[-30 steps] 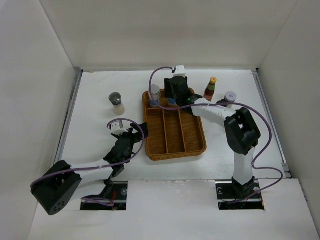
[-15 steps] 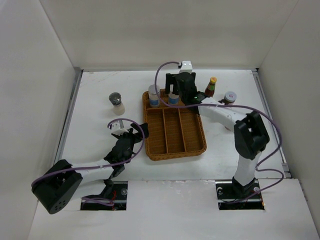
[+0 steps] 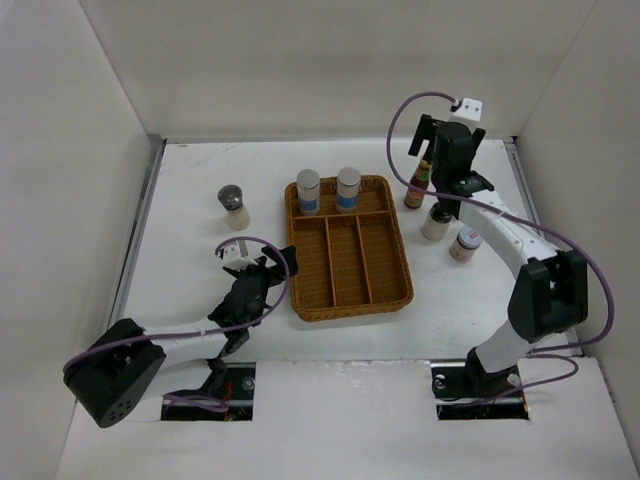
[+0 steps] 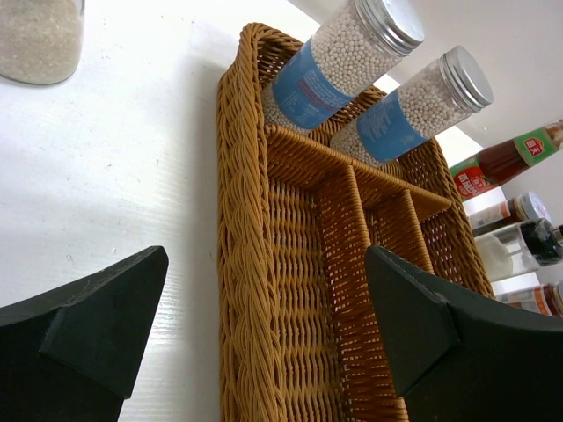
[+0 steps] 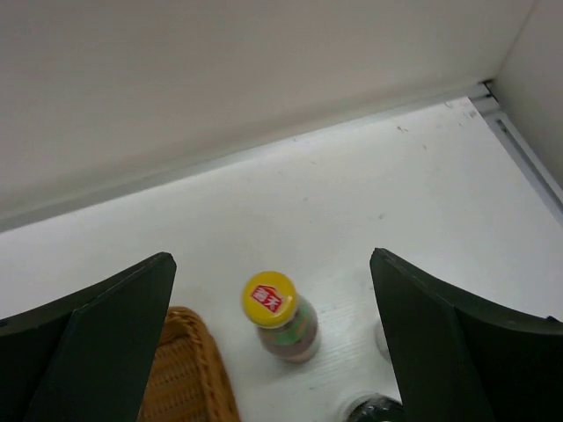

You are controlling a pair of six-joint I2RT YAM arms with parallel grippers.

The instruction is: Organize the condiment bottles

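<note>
Just lifted the right gripper [image 5: 271, 259] off the tray [image 3: 296, 280], fingers spread wide and holding nothing. Now hangs over the sauce bottle [image 5: 280, 316] near the tabletop's far edge. Left two jars [image 3: 308, 190] standing in the tray's far compartment, so that placement looks finished. Holds the left gripper [image 4: 266, 264] spread and empty at the tray's left rim. Shows white beads and blue labels from the left wrist. Shows the dark-lidded jar [image 3: 232, 206]'s lid only from above.

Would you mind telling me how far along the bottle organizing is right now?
Done: two blue-labelled jars stand in the far compartment of the wicker tray. In hand: nothing. The right gripper hovers open over the red sauce bottle, and the left gripper is open beside the tray. Left: the sauce bottle, the jars right of the tray and the dark-lidded jar on its left.
</note>
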